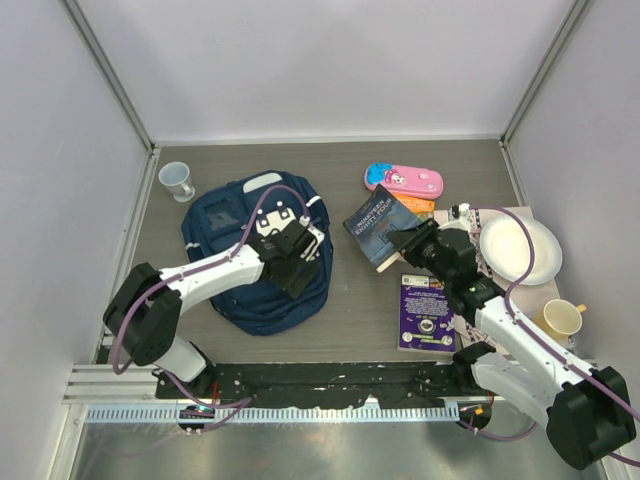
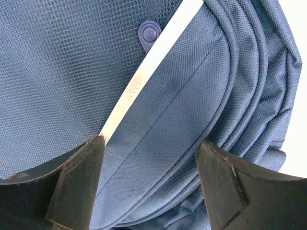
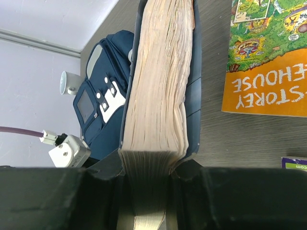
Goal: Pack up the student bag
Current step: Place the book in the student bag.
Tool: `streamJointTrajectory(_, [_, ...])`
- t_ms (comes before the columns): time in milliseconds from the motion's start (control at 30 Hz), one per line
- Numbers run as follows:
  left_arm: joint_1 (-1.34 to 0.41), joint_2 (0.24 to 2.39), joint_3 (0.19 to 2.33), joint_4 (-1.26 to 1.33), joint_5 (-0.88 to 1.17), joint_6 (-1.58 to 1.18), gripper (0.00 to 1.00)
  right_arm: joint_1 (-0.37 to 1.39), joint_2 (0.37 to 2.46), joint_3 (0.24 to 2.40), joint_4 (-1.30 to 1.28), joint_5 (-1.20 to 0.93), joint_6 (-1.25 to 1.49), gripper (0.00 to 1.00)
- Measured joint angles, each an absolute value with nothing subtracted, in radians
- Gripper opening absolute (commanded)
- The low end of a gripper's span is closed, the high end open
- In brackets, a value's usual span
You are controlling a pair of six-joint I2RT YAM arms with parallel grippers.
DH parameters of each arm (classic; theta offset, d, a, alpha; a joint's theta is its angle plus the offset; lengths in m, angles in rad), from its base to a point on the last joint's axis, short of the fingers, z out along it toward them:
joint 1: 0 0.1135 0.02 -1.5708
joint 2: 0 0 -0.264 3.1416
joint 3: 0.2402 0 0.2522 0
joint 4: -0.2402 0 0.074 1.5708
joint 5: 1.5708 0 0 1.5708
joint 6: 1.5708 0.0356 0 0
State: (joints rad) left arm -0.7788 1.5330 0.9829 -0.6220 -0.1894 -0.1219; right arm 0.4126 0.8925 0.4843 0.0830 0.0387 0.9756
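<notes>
The student bag point(image 1: 250, 270), navy with white stripe trim, lies flat left of centre. My left gripper point(image 1: 300, 262) hovers over its right side, open. In the left wrist view its fingers point(image 2: 76, 187) straddle the bag's curved seams point(image 2: 192, 105) beside a white stripe point(image 2: 144, 72). My right gripper point(image 1: 412, 243) is shut on a thick dark-blue book point(image 1: 378, 226), held tilted, front cover up, off the table right of the bag. In the right wrist view the book's pale page block point(image 3: 160, 86) is clamped in the gripper point(image 3: 146, 167), with the bag point(image 3: 103, 110) beyond it.
A pink pencil case point(image 1: 403, 180) and an orange-covered book point(image 1: 420, 206) lie behind the held book. A purple book point(image 1: 428, 312) lies near the right arm. A white plate point(image 1: 518, 250) and yellow cup point(image 1: 562, 318) stand right; a white cup point(image 1: 177, 180) back left.
</notes>
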Motion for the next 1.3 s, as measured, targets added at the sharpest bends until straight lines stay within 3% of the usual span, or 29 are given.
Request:
streamJointTrajectory(133, [-0.783,1.53,0.983,-0.619,-0.203,-0.123,0.68,0.413,0.892,0.484,0.083,0.035,0.976,0.01])
streamJointTrajectory(233, [-0.786,1.53,0.983,-0.618,-0.205,-0.127,0.46,0.413,0.892,0.484,0.083,0.032,0.975,0.01])
streamJointTrajectory(267, [-0.788,1.53,0.983,-0.618,-0.205,-0.127,0.33,0.413,0.892,0.484,0.083,0.032,0.976,0.01])
streamJointTrajectory(467, [-0.796,1.531,0.997,-0.611,-0.191,-0.126,0.0,0.413,0.892,0.484,0.084,0.031,0.975,0.01])
streamJointTrajectory(733, [-0.796,1.515,1.057,-0.596,-0.175,-0.149,0.0,0.413,0.87,0.492,0.034,0.043,0.938,0.01])
streamJointTrajectory(1000, [-0.789,1.513,1.28,-0.642,-0.196,-0.169,0.0,0.413,0.817,0.543,-0.059,0.064,0.887,0.01])
streamJointTrajectory(1300, [-0.67,1.463,1.369,-0.659,-0.11,-0.179,0.0,0.41,0.698,0.545,-0.144,0.066,0.884,0.01])
